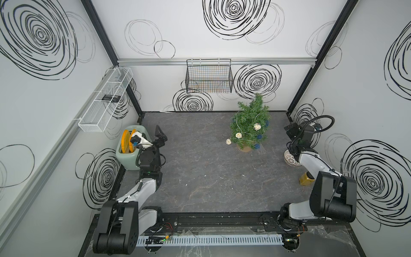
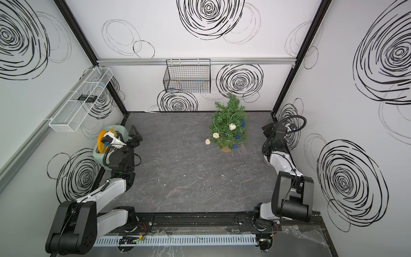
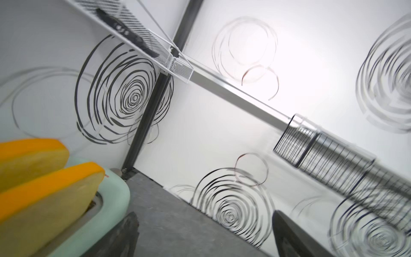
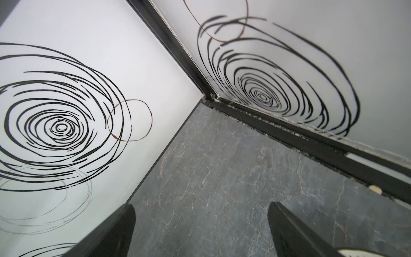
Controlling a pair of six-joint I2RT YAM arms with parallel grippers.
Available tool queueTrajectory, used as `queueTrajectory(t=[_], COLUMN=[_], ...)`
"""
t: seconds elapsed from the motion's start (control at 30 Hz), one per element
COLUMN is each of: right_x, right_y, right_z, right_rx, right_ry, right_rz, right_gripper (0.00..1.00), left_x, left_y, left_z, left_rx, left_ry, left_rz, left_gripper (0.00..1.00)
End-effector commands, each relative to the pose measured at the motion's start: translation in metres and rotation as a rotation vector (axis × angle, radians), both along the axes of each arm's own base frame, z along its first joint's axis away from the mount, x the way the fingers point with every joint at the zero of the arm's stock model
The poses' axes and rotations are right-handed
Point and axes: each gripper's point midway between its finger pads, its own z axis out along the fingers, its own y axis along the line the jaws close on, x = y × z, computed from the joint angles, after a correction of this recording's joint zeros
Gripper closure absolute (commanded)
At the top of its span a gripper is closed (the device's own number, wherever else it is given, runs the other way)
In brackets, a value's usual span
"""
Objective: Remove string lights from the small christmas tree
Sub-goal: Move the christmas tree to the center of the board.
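The lights [image 1: 257, 126] drape the upright tree [image 1: 249, 115], right of centre, nearer my right gripper [image 1: 289, 129] than my left gripper [image 1: 161, 137]; both spread wide, empty.

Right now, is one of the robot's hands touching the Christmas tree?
No, in a top view the left gripper and right gripper are both open and well away from the small christmas tree.

- Left arm [image 1: 145, 189] folded at its own side, wrist lifted; left gripper [image 1: 160, 138] jaws spread wide, holding nothing.
- Right arm [image 1: 311, 162] likewise folded, elbow raised; right gripper [image 4: 202, 224] jaws spread wide, holding nothing.
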Motion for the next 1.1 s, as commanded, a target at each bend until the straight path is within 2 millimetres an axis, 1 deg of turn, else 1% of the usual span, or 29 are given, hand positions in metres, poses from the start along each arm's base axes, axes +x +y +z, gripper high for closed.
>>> queueTrajectory(t=[0.0, 0.03, 0.07, 0.1, 0.13, 0.17, 0.23, 0.3, 0.33, 0.4, 0.47, 0.53, 0.6, 0.7, 0.8, 0.9, 0.93, 1.0, 1.07], right_x=[0.025, 0.030, 0.035, 0.041, 0.047, 0.052, 0.064, 0.077, 0.083, 0.095, 0.107, 0.118, 0.127, 0.137, 0.144, 0.150, 0.150, 0.148, 0.145], right_y=[0.031, 0.033, 0.036, 0.040, 0.043, 0.044, 0.050, 0.057, 0.061, 0.068, 0.080, 0.092, 0.109, 0.133, 0.149, 0.165, 0.171, 0.180, 0.189], right_z=[0.005, 0.003, 0.001, 0.001, -0.002, -0.004, -0.016, -0.034, -0.044, -0.059, -0.069, -0.080, -0.089, -0.101, -0.111, -0.122, -0.125, -0.129, -0.132], right_rx=[0.168, 0.179, 0.184, 0.179, 0.179, 0.185, 0.216, 0.269, 0.293, 0.330, 0.351, 0.363, 0.359, 0.362, 0.383, 0.405, 0.416, 0.431, 0.442], right_ry=[-0.084, -0.068, -0.048, -0.038, -0.028, -0.024, -0.016, 0.019, 0.035, 0.052, 0.066, 0.107, 0.136, 0.156, 0.161, 0.173, 0.177, 0.176, 0.174], right_rz=[0.236, 0.258, 0.290, 0.329, 0.355, 0.372, 0.426, 0.477, 0.501, 0.545, 0.606, 0.655, 0.707, 0.775, 0.822, 0.870, 0.891, 0.921, 0.953], right_gripper=[0.03, 0.03, 0.03, 0.03, 0.03, 0.03, 0.03, 0.02, 0.05, 0.10, 0.15, 0.17, 0.17, 0.18, 0.21, 0.25, 0.26, 0.27, 0.27], left_x=[0.000, 0.010, 0.018, 0.020, 0.019, 0.015, 0.004, 0.004, 0.003, -0.002, -0.011, -0.021, -0.025, -0.024, -0.036, -0.047, -0.049, -0.046, -0.041], left_y=[0.008, 0.003, -0.007, -0.016, -0.021, -0.022, -0.027, -0.037, -0.042, -0.054, -0.070, -0.086, -0.097, -0.100, -0.117, -0.119, -0.118, -0.118, -0.129], left_z=[0.020, 0.023, 0.033, 0.042, 0.047, 0.051, 0.060, 0.070, 0.075, 0.084, 0.100, 0.117, 0.127, 0.131, 0.151, 0.155, 0.150, 0.141, 0.136], left_rx=[-0.366, -0.364, -0.310, -0.260, -0.251, -0.267, -0.295, -0.283, -0.271, -0.196, -0.071, -0.013, -0.028, -0.145, -0.087, -0.087, -0.106, -0.151, -0.134], left_ry=[-0.190, -0.158, -0.139, -0.146, -0.163, -0.192, -0.264, -0.266, -0.257, -0.234, -0.219, -0.222, -0.250, -0.256, -0.329, -0.375, -0.376, -0.343, -0.311], left_rz=[-0.179, -0.253, -0.330, -0.382, -0.400, -0.398, -0.415, -0.448, -0.443, -0.395, -0.336, -0.317, -0.375, -0.470, -0.610, -0.604, -0.589, -0.606, -0.667], left_gripper=[0.04, 0.04, 0.04, 0.04, 0.04, 0.04, 0.04, 0.04, 0.04, 0.04, 0.04, 0.04, 0.04, 0.04, 0.04, 0.04, 0.04, 0.04, 0.04])
